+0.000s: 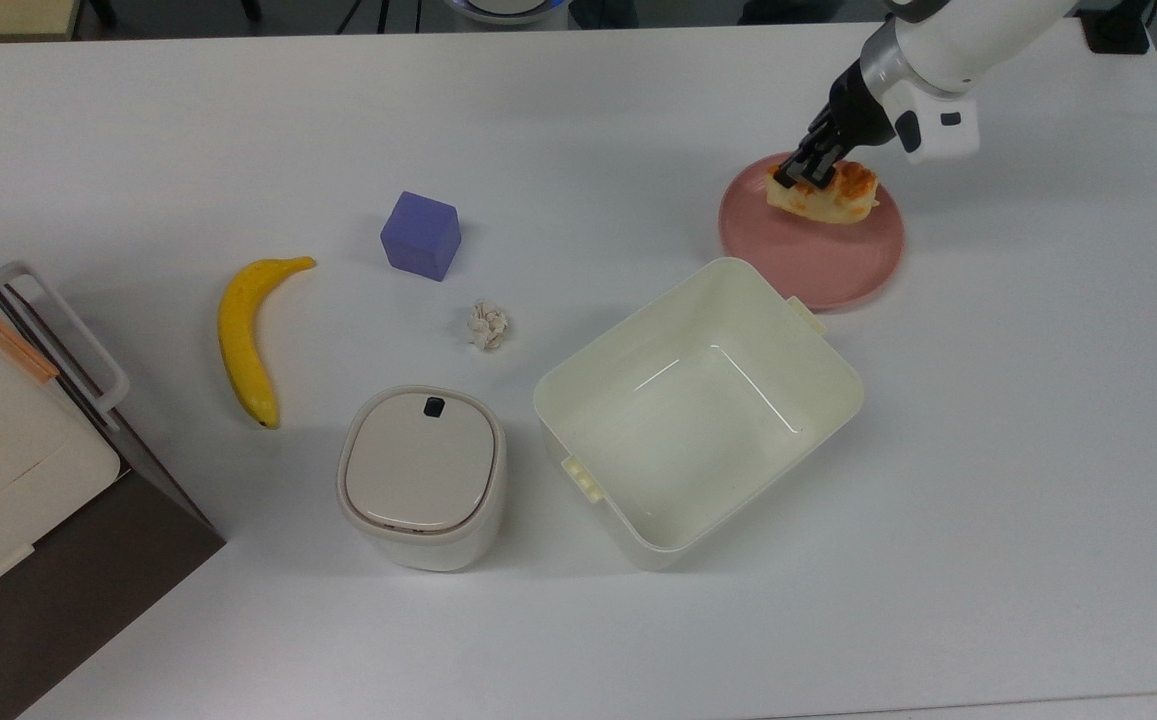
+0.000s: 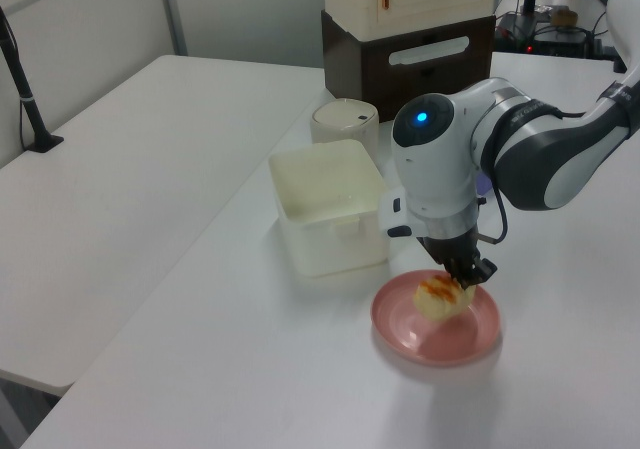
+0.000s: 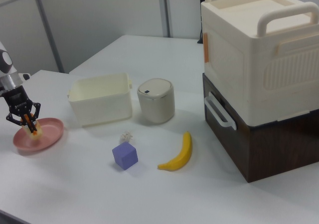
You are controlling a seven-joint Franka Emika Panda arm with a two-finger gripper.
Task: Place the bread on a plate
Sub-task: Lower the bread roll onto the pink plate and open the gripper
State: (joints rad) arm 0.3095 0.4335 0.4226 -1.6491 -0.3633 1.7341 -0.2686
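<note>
Pink plate (image 1: 818, 262), one, under one gripped bread (image 1: 831, 196).

Setting: robotics lab. Evidence: white Franka arm (image 2: 470, 159) working over a wide white laminate worktop (image 1: 578, 120); plain grey partition walls (image 3: 99, 19); black clamped camera pole (image 2: 22, 89); cables and equipment (image 2: 545, 14) behind the worktop.

A white table (image 1: 578, 100) carries a pink plate (image 1: 808, 262) near the top view's upper right, with a large cream tub (image 1: 698, 410) just beside it. A lidded cream bin (image 1: 423, 478) stands next to the tub. A paper ball (image 1: 487, 325), a purple cube (image 1: 421, 235) and a banana (image 1: 243, 340) lie apart; a stacked brown-and-cream box (image 3: 259, 79) sits at the edge
</note>
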